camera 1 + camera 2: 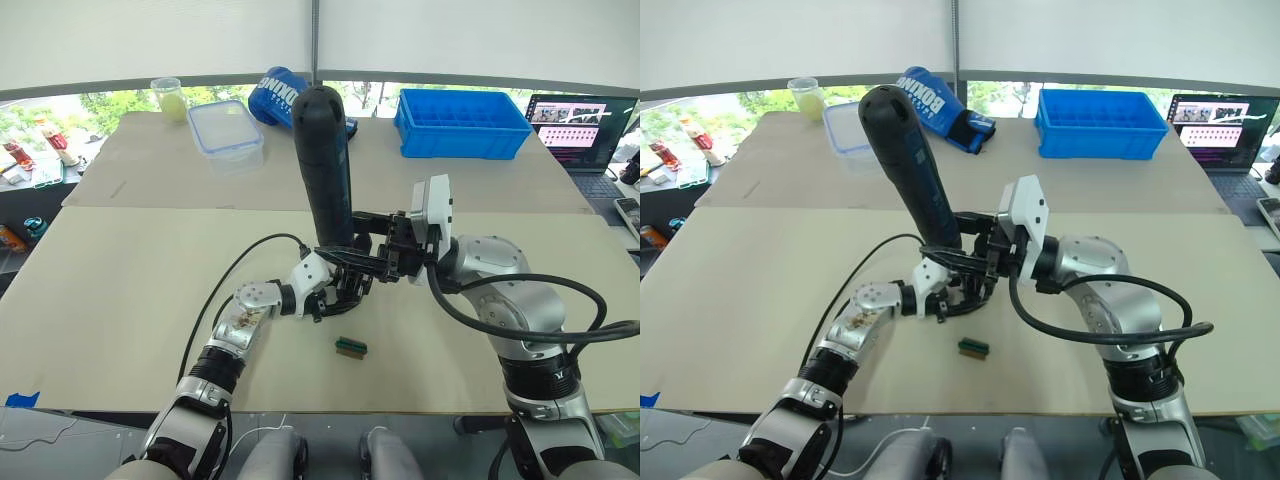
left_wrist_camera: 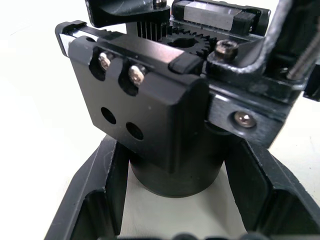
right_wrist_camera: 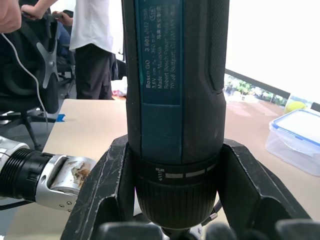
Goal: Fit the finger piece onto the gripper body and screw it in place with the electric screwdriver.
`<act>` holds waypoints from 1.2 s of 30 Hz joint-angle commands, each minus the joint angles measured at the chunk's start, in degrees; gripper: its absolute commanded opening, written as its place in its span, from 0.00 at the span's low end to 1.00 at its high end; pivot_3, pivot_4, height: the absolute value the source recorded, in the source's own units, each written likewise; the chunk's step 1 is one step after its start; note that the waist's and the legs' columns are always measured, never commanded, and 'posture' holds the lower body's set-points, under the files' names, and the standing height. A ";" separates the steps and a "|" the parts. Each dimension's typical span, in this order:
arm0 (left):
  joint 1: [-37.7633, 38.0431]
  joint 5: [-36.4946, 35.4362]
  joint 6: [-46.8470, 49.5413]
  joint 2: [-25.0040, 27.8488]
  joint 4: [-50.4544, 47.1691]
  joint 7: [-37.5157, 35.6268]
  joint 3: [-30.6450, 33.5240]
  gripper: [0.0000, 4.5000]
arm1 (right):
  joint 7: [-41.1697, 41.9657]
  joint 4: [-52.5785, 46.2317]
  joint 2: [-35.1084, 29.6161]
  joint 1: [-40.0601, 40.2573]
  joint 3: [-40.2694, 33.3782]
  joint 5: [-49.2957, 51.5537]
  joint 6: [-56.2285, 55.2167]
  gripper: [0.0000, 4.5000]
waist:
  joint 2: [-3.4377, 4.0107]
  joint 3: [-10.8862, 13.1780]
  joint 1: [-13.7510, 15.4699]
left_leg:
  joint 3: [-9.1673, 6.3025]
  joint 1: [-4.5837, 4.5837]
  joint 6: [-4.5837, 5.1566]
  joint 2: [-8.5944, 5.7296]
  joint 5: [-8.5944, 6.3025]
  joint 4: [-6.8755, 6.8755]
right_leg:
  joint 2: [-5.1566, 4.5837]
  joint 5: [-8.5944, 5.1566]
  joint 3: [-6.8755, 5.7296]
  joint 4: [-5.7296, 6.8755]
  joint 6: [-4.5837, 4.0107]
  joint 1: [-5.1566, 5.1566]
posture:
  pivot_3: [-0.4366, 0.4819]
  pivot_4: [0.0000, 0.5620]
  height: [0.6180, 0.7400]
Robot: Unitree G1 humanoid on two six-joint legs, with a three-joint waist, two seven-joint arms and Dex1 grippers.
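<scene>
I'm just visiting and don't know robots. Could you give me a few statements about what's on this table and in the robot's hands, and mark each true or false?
1. The right gripper holds the electric screwdriver standing nearly upright. True.
2. The left gripper is open and holds nothing. False: it is closed around the gripper body.
3. The blue crate sits at the far side of the table, on the robot's right. True.
4. The small green-and-black block is clamped in the right gripper. False: it lies loose on the table, in front of both grippers.
5. The clear container with the blue rim is stacked inside the blue crate. False: it stands apart, farther left.
</scene>
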 commanded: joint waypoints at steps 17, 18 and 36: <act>-0.30 -1.01 0.14 -0.37 -2.78 -0.37 -0.43 0.51 | -0.92 1.04 1.11 1.11 -0.97 -1.61 -4.47 0.43 | 0.00 0.00 0.00 | 0.00 0.00 0.00 0.00 0.00 0.00 | 0.00 0.00 0.00 0.00 0.00 0.01 | 0.48 0.27 1.00; -0.31 -1.01 0.17 -0.36 -2.78 -0.35 -0.42 0.51 | -1.14 1.37 1.26 1.50 -1.07 -1.66 -4.53 0.43 | 0.00 0.00 0.00 | 0.00 0.00 0.00 0.00 0.00 0.00 | 0.00 0.00 0.00 0.00 0.00 0.01 | 0.48 0.27 1.00; -1.96 -0.98 -0.65 -0.38 -0.71 -0.07 0.00 0.51 | -1.14 8.04 -0.27 3.14 1.86 -1.46 1.30 0.43 | 0.02 -0.01 -0.01 | -0.01 0.16 -0.01 0.00 0.00 0.00 | 0.01 0.00 0.00 0.00 0.00 0.15 | 0.48 0.27 1.00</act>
